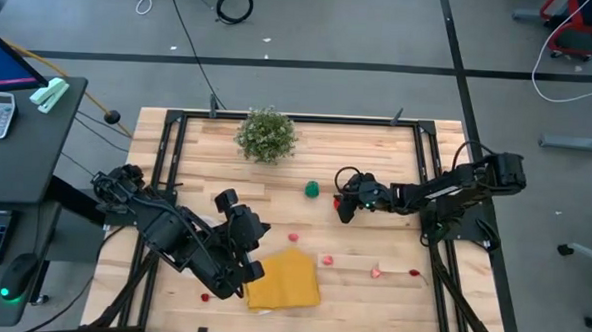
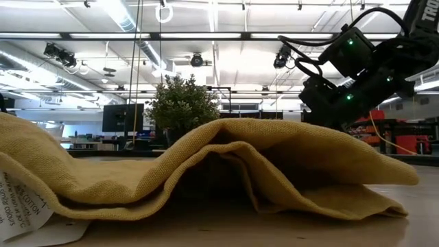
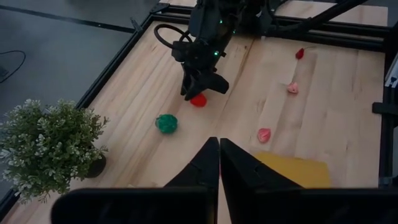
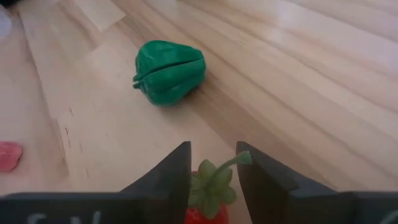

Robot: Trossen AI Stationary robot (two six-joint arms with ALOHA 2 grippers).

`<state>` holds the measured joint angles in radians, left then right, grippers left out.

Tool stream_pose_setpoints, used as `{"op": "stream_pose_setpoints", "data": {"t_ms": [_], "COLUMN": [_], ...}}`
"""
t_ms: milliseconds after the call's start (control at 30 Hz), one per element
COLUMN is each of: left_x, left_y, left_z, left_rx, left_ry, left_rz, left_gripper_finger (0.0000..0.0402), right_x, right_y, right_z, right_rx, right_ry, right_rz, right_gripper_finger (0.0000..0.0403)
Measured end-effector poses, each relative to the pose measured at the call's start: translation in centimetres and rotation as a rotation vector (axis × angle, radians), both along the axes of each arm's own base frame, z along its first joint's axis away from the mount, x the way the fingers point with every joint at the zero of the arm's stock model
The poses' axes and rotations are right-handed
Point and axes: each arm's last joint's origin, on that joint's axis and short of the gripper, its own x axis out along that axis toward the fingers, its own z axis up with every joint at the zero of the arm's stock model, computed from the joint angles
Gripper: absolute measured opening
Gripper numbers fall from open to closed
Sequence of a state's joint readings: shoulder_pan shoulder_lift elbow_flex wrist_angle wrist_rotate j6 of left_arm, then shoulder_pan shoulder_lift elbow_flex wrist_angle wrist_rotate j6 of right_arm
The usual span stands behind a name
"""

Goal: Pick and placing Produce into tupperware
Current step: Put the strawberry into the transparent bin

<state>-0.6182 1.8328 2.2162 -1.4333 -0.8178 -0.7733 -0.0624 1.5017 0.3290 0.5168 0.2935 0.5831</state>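
Note:
My right gripper point(image 1: 342, 204) points down at a small red fruit with a green leafy top point(image 4: 210, 194), which sits between its fingers, left of the table's middle-right. A green toy pepper point(image 1: 313, 189) point(image 4: 169, 71) lies just beyond it. Other red and pink pieces point(image 1: 326, 258) point(image 1: 376, 272) point(image 1: 294, 237) lie scattered on the wood. My left gripper point(image 3: 219, 155) is shut on nothing and hovers over the near-left part of the table, by the yellow cloth point(image 1: 283, 279). The left arm covers the spot where the tupperware would be; I cannot make it out. My right gripper is closing on the red fruit between its two fingers, coming from above and pointing down. The green leafy top point(image 4: 214, 177) fills the gap, and its stem point(image 4: 242, 158) lies against one finger. From the left wrist view the fruit point(image 3: 198, 99) sits on the table.
A bushy potted plant point(image 1: 267, 135) stands at the far edge. The folded yellow cloth point(image 2: 219, 171) fills the low view's foreground, a paper label point(image 2: 20, 202) at its left. One red piece point(image 1: 206, 296) lies near the front left edge. A black frame point(image 1: 308, 118) rims the table.

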Motion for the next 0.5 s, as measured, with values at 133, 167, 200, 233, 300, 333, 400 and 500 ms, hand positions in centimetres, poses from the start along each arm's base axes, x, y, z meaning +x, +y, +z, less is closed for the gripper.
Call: {"op": "stream_pose_setpoints", "data": {"t_ms": [133, 167, 200, 233, 300, 333, 400, 500], "left_x": [0.0, 0.0, 0.0, 0.0, 0.0, 0.0, 0.0, 0.0], "left_y": [0.0, 0.0, 0.0, 0.0, 0.0, 0.0, 0.0, 0.0], "left_z": [0.0, 0.0, 0.0, 0.0, 0.0, 0.0, 0.0, 0.0], "left_rx": [0.000, 0.000, 0.000, 0.000, 0.000, 0.000, 0.000, 0.000], "left_ry": [0.000, 0.000, 0.000, 0.000, 0.000, 0.000, 0.000, 0.000], "left_rz": [0.000, 0.000, 0.000, 0.000, 0.000, 0.000, 0.000, 0.000], "left_gripper_finger": [0.0021, 0.0019, 0.0017, 0.0015, 0.0012, 0.0012, 0.0014, 0.0019], "right_x": [0.0, 0.0, 0.0, 0.0, 0.0, 0.0, 0.1, 0.1], "right_y": [0.0, 0.1, 0.2, 0.3, 0.5, 0.6, 0.9, 1.2], "right_z": [0.0, 0.0, 0.0, 0.0, 0.0, 0.0, 0.0, 0.1], "right_rx": [-0.007, -0.008, -0.009, -0.008, -0.010, -0.014, -0.025, -0.025], "right_ry": [0.000, 0.000, 0.000, -0.001, 0.004, 0.005, 0.008, -0.001], "right_rz": [-0.009, -0.007, -0.002, 0.002, 0.014, 0.023, 0.035, 0.040], "right_gripper_finger": [0.0099, 0.0087, 0.0074, 0.0060, 0.0028, 0.0015, 0.0009, 0.0012]}}
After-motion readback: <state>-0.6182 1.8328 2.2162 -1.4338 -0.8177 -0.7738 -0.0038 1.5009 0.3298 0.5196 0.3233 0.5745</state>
